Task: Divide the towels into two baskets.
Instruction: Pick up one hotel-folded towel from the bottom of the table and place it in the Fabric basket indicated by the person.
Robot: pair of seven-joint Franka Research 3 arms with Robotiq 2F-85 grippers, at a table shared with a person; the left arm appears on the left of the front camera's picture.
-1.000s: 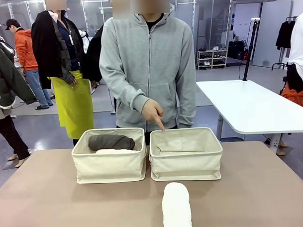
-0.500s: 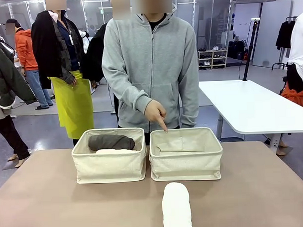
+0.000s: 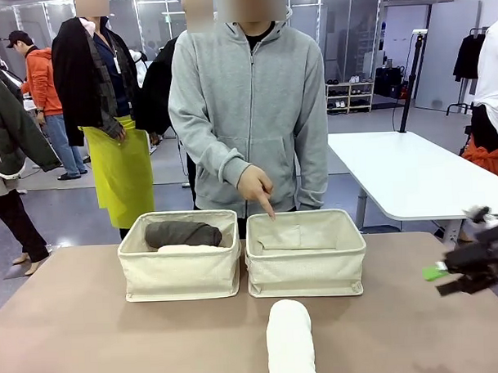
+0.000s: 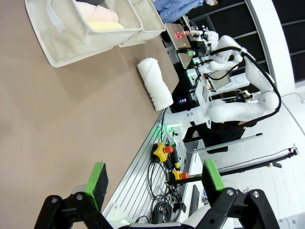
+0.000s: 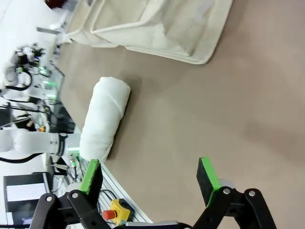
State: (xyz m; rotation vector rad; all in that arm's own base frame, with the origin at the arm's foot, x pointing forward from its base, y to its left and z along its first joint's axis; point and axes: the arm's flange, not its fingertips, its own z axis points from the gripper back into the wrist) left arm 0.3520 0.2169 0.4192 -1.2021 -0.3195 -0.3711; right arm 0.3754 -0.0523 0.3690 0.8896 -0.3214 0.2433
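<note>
Right claw (image 3: pixel 450 279) has entered at the worktop's (image 3: pixel 74 323) right edge, jaws wide and empty; left claw (image 4: pixel 155 179) hangs equally wide, holding nothing. Dark grey-brown rolled terry towel (image 3: pixel 183 234) and a pale roll lie in the left beige canvas basket (image 3: pixel 180 275). White rolled towel (image 3: pixel 289 340) awaits on the worktop, nothing blocking it, while the person's hand (image 3: pixel 255 187) points into the right canvas basket (image 3: pixel 306 270).

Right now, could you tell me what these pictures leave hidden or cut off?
- White towel: near end cut by the front view's bottom edge.
- Right basket: its front wall hides a thin strip of its floor in the front view.
- Pale towel: mostly hidden under the dark towel and behind the left basket wall.
- Right gripper: blurred, at the front view's right edge.
</note>
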